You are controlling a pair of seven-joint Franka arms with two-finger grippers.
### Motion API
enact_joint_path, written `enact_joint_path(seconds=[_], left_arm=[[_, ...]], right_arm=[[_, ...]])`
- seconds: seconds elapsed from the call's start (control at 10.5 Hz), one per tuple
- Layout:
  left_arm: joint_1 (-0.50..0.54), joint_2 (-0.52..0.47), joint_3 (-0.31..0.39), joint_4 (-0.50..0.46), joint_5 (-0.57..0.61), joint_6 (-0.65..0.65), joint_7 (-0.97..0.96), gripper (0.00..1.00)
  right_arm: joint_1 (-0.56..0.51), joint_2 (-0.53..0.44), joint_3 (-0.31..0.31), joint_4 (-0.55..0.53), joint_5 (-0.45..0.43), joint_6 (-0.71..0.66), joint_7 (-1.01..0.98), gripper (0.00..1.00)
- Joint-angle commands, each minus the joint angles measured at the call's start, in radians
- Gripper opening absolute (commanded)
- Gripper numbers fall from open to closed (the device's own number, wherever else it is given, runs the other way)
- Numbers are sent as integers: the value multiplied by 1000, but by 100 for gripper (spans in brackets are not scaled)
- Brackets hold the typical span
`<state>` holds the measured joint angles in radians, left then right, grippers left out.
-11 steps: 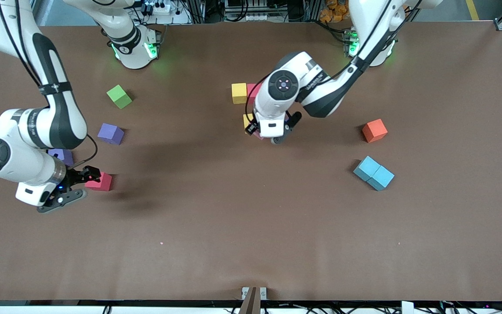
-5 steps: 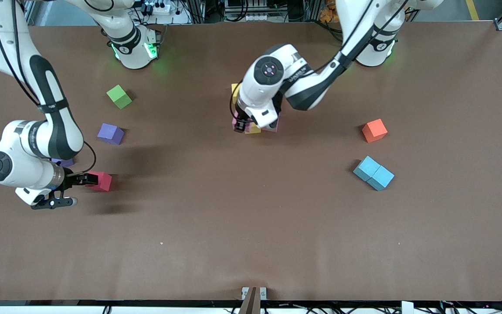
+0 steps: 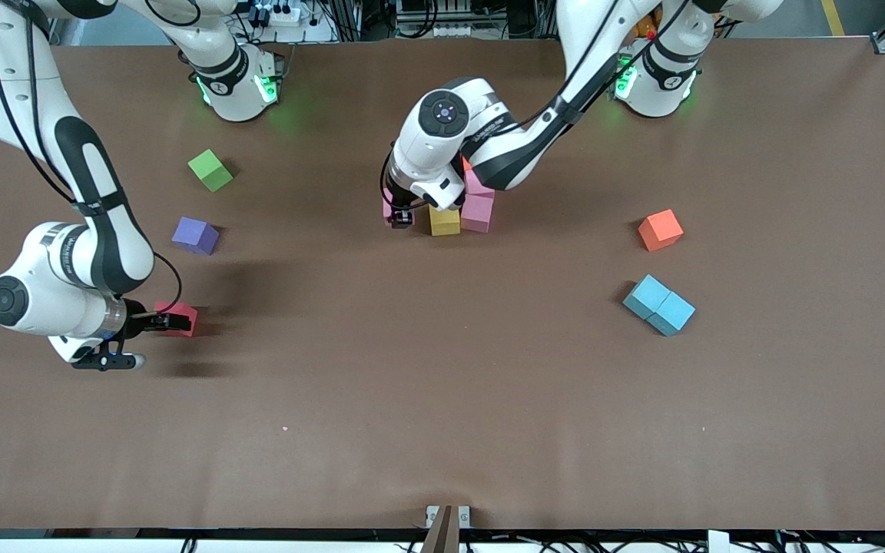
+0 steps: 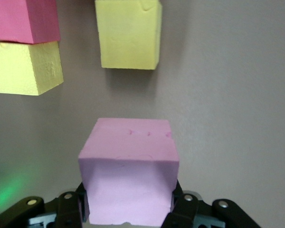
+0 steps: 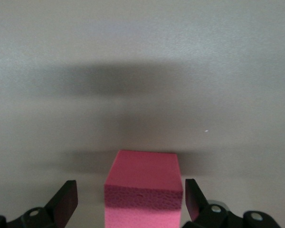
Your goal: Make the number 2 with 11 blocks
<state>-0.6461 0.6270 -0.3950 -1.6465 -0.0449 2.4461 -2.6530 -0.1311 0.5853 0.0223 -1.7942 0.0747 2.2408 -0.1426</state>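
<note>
Shifting toward the right arm's end of the desk, the left hand is gripping a pink block beside the yellow block, while the right hand is straddling, wide open, a red block.

Wide bare table nearest the front camera. Clustered mid-table: yellow cube, pink cube, left gripper clamping a pink block. Open room between orange cube and blue pair.
</note>
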Motion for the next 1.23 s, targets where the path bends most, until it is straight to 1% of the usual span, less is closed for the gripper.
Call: enact_joint_path(seconds=[0.0, 0.09, 0.19, 0.28, 0.38, 0.47, 0.66, 0.85, 0.95, 1.04, 1.14], left_arm=[[-96, 40, 91, 25, 16, 24, -114, 9], [-101, 39, 94, 16, 26, 19, -126, 9], [-103, 39, 94, 8, 43, 14, -127, 9], [-104, 39, 94, -5, 100, 14, -121, 11], [-104, 39, 93, -18, 188, 13, -117, 12], [-103, 42, 91, -19, 232, 14, -114, 11], [-103, 54, 91, -24, 238, 14, -58, 11], [-113, 63, 91, -26, 252, 22, -50, 10], [-112, 63, 90, -41, 258, 42, -48, 5], [-110, 59, 87, -65, 258, 81, -48, 3], [-110, 56, 85, -76, 258, 97, -48, 3]], right_arm=[[-5, 49, 2, 1, 10, 46, 12, 100], [-8, 66, 2, -17, 10, 86, 12, 100], [1, 62, 1, -42, 8, 121, 14, 100], [1, 56, -1, -48, 5, 120, 12, 100], [1, 51, -1, -50, 1, 118, 12, 100], [1, 48, -1, -50, 0, 117, 11, 100], [1, 39, -8, -50, -1, 99, 9, 100], [4, 28, -15, -48, -16, 91, 11, 100], [4, 18, -16, -48, -41, 83, 12, 100], [4, 4, -16, -48, -52, 56, 24, 100], [7, -7, -15, -48, -70, 31, 65, 100]])
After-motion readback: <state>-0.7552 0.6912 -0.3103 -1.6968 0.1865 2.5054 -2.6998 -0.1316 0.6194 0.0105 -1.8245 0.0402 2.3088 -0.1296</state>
